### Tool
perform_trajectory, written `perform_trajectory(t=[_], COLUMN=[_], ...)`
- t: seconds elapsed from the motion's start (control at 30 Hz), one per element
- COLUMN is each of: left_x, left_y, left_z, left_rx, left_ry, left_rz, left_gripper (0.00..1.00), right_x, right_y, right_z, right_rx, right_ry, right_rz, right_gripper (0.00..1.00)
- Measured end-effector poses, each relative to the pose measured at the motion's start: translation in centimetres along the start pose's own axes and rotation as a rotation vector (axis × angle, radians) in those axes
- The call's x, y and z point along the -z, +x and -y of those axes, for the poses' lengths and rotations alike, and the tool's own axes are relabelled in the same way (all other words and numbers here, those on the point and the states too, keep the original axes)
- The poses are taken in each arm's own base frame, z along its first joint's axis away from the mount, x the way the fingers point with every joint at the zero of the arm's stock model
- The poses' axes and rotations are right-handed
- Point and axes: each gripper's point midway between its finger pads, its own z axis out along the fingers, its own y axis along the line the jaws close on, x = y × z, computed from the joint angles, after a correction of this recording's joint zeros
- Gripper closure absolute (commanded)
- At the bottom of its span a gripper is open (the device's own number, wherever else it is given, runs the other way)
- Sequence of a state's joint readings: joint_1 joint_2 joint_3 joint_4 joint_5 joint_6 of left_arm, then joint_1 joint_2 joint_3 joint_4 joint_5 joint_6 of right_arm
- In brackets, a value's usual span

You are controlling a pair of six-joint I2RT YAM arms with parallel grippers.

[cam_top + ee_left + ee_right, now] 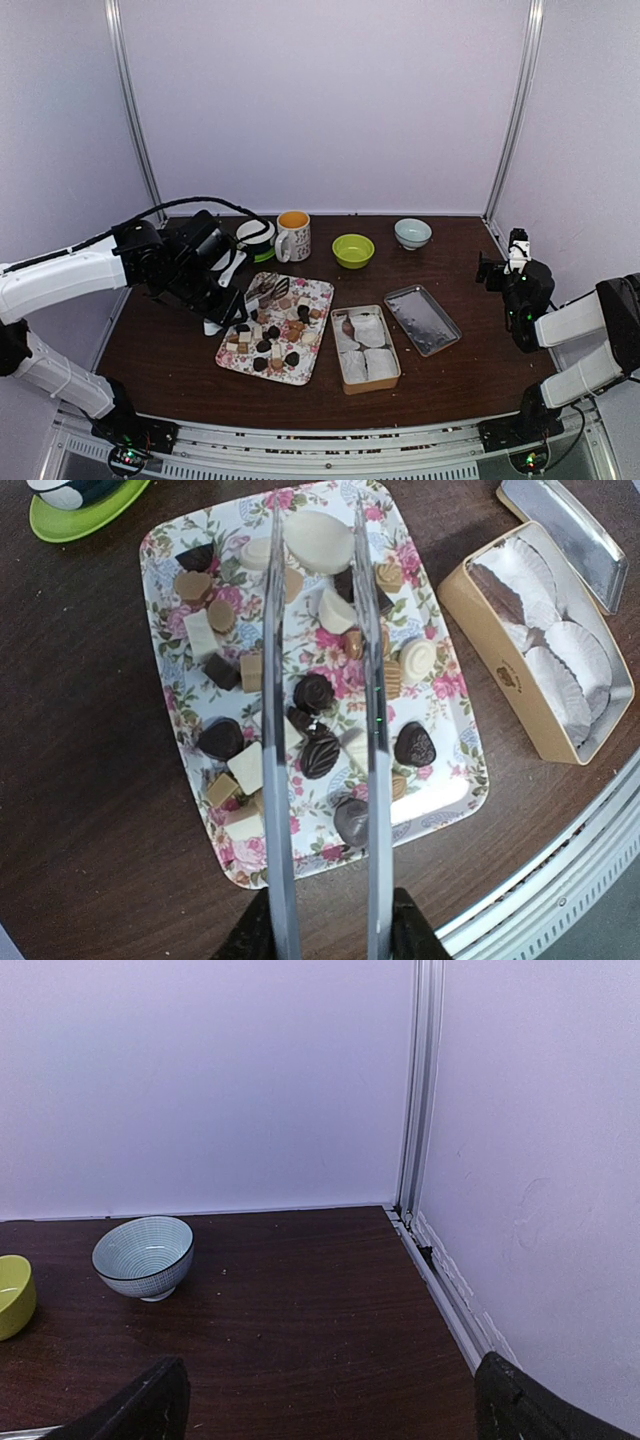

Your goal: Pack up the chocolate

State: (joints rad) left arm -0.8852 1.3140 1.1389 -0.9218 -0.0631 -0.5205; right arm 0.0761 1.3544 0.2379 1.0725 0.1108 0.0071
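Our left claw (328, 932) pinches the tongs (372, 780), whose arms reach, tips apart, over the tray (455, 780). The chocolate (313, 692) lies scattered on that tray, beside the tin (500, 675). Our right claw (330, 1395) hangs spread above the counter (300, 1310), well apart.

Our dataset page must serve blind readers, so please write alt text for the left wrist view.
Metal tongs, gripped by the left gripper, reach out above a floral tray scattered with dark, tan and white chocolates. A tan tin lined with white paper cups stands beside it on the dark wooden table.
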Motion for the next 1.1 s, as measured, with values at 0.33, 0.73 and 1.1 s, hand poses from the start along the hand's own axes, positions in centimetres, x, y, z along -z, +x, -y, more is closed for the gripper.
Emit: perform_trajectory(t=[0.33,0.73,1.1], left_x=[-1.3,-2.8,-1.2], left_y=[1.1,2.9,0.5], left_z=[0.1,0.6,4.3], left_rx=[-0.002,0.021,-0.040], left_ry=[0.004,0.039,0.221], left_rz=[-0.053,-0.119,0.001], left_gripper=[0.75,0.75,0.75], right_x=[0.0,0.0,0.0], right_y=[0.0,0.0,0.0], right_z=[0.0,0.0,0.0], right_rx=[0.000,0.000,0.000], right_ry=[0.000,0.000,0.000], right_rz=[0.000,0.000,0.000], right_gripper=[0.00,0.00,0.00])
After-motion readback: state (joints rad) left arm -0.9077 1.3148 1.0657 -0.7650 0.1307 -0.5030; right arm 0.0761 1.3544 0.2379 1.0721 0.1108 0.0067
